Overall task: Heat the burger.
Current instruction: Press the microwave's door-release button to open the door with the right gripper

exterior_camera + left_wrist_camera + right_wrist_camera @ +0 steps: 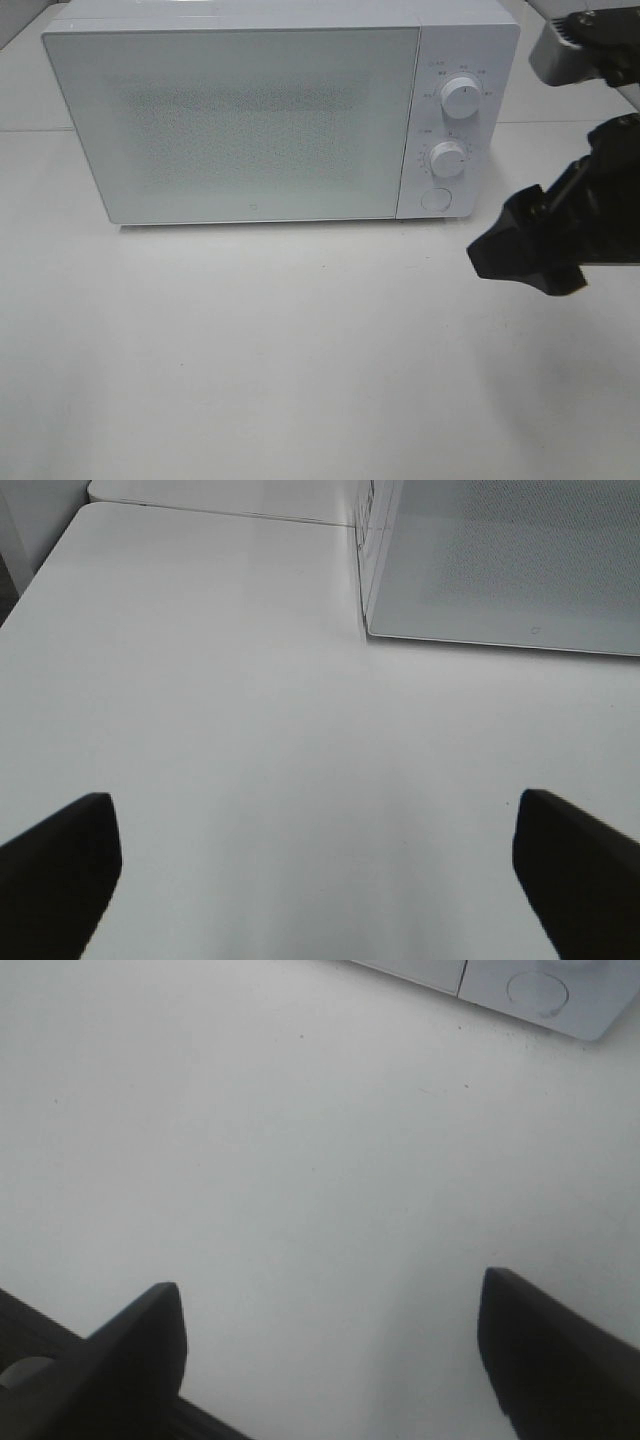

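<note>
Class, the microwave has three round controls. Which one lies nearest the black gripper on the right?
The flat round button, lowest of the three and closest to the right gripper. The upper knob and lower knob above it stick out.

Burger not visible, none of 3 views shows it

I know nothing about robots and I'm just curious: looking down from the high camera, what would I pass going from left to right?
White microwave's speckled glass door → its white control panel with two round dials → the robot's black claw.
</note>
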Controlling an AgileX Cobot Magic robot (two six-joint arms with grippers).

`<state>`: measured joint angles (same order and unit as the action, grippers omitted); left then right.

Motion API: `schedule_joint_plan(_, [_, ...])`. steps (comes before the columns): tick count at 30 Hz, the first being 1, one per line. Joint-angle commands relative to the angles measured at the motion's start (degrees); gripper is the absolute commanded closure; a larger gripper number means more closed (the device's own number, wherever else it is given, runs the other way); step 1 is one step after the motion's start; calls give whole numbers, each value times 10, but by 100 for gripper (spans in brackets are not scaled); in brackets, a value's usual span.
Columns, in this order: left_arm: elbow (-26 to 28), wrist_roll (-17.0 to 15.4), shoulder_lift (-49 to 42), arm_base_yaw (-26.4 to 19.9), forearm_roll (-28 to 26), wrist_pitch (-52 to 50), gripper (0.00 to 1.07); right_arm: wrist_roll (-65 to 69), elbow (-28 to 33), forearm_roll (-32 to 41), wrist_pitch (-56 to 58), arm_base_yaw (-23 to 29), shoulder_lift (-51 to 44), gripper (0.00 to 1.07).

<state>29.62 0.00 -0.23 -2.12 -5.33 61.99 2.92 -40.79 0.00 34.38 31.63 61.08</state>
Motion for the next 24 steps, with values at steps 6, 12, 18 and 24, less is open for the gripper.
schedule_joint_plan(6, [0,0,-10,-1,-5,-8,6,-3,-4,-37,125,-3,-110,31])
schedule_joint_plan(12, [0,0,-10,-1,-5,-8,6,-3,-3,-52,201,-3,-199,31])
schedule_joint_plan(18, [0,0,-10,-1,-5,-8,6,-2,13,-60,225,-3,-292,31])
schedule_joint_plan(24, [0,0,-10,-1,-5,-8,6,1,47,-76,234,-25,-357,31])
